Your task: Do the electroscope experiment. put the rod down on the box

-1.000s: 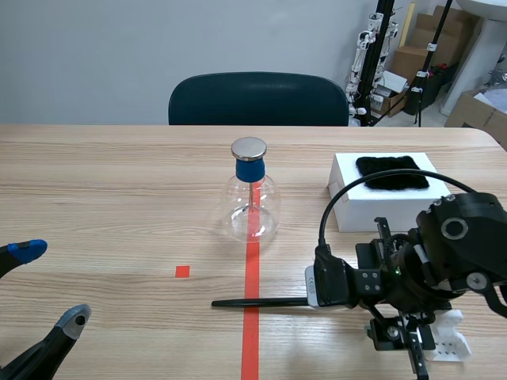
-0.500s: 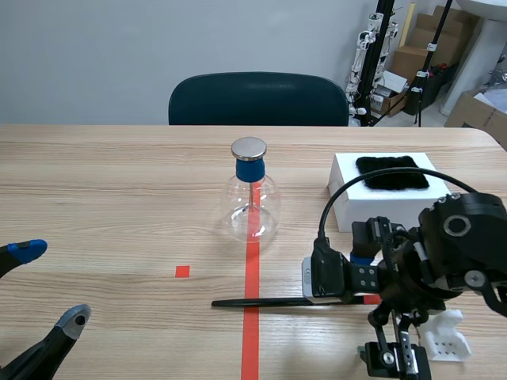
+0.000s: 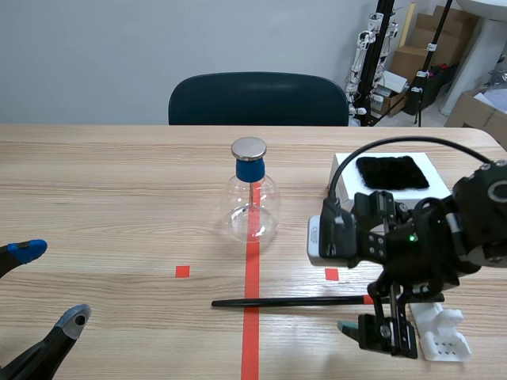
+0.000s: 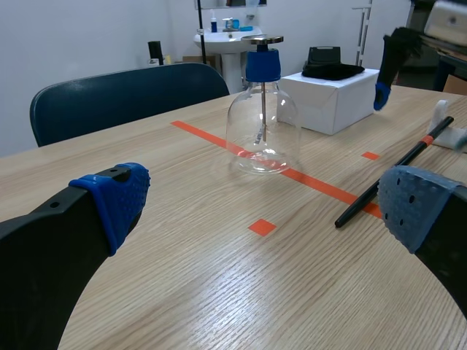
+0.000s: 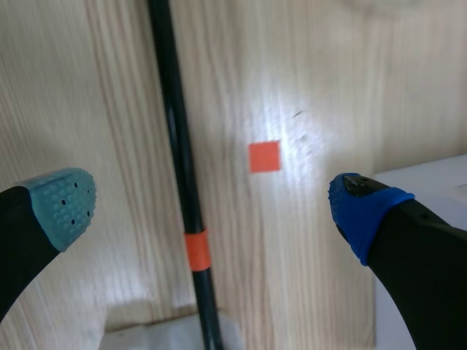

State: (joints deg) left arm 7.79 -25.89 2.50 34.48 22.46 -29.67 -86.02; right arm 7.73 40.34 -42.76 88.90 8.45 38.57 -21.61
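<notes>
My right jaws (image 5: pixel 211 204) are spread wide and hold nothing. They hang over the thin black rod with an orange band (image 5: pixel 191 219), which lies flat on the pale wood-grain surface (image 3: pixel 119 182) and not on the box. The rod crosses the long orange-red tape line, and its banded end runs to a small white perforated plastic piece (image 3: pixel 440 333) near my right arm. The white rectangular box (image 4: pixel 332 106) sits farther back, well apart from the rod, with a black fuzzy cloth (image 3: pixel 390 172) lying on its top. From the middle camera my own right arm stands across the box's near side. Beside the box, apart from it, stands the clear glass flask with a blue stopper and a round metal cap (image 3: pixel 252 207) — it is right on the tape line, beyond the rod. My left jaws (image 4: pixel 266 204) are spread too, empty, low on the near left of the surface. Behind the surface are a dark teal chair (image 3: pixel 257 99) and, farther off, brown cardboard boxes (image 3: pixel 420 47).
</notes>
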